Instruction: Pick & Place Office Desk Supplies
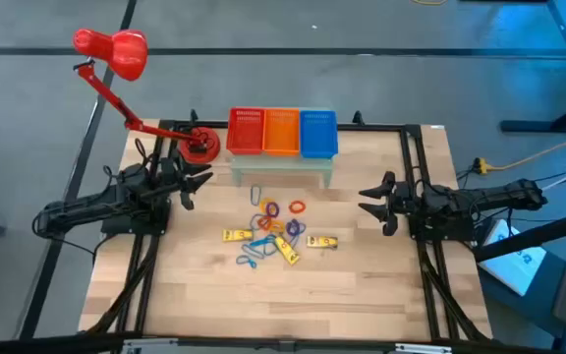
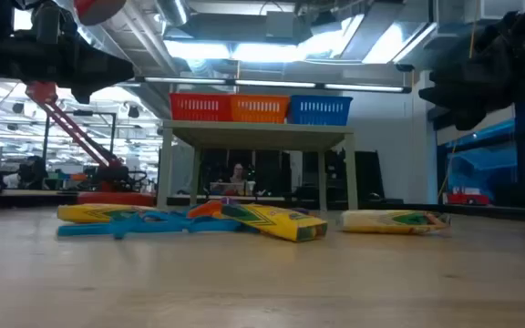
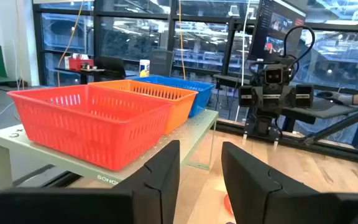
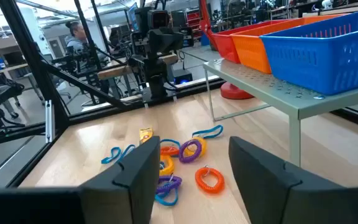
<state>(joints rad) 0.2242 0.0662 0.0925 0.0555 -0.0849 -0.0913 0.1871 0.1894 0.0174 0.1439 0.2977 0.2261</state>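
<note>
The supplies lie in a loose pile at the table's middle: yellow packets (image 1: 237, 236) (image 1: 322, 242) (image 2: 281, 221), orange, red and purple loops (image 1: 297, 207) (image 4: 209, 179), and blue wiry loops (image 1: 251, 258) (image 4: 120, 154), all flat on the wood. My left gripper (image 1: 197, 183) (image 3: 201, 171) hovers open over the table's left side, left of the pile and near the lamp's base. My right gripper (image 1: 371, 205) (image 4: 194, 171) hovers open over the right side, pointing at the pile. Neither touches anything.
Red (image 1: 246, 131), orange (image 1: 281, 131) and blue (image 1: 318, 132) mesh baskets stand in a row on a small pale shelf (image 1: 281, 165) at the table's far edge, above the pile. A red desk lamp (image 1: 116, 54) has its base (image 1: 200, 147) at the far left. Bare wood lies toward the near edge.
</note>
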